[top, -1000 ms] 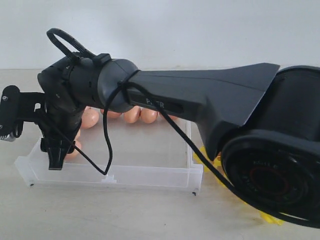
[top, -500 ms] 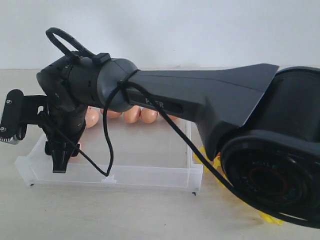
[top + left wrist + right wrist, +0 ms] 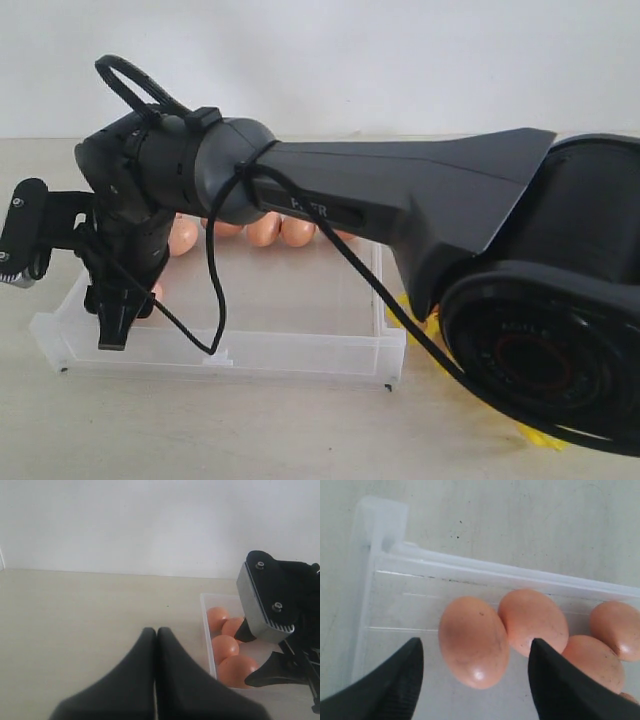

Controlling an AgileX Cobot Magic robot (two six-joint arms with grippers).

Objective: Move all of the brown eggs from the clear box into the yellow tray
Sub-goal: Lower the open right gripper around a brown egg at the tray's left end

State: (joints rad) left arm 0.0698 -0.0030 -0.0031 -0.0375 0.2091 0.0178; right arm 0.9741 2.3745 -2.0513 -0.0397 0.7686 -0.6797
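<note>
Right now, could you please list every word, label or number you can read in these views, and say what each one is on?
"P...ER": raised letters on the side of the black right arm; the middle letters are hidden behind a cable.
Round cap on the arm's joint nearest the camera: a faint ring of lettering, too blurred to read.
Eggs and box: no writing visible.

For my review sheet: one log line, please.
phase: pre-grasp | right hand: open, straddling brown egg in clear box | left hand: shut, outside box
</note>
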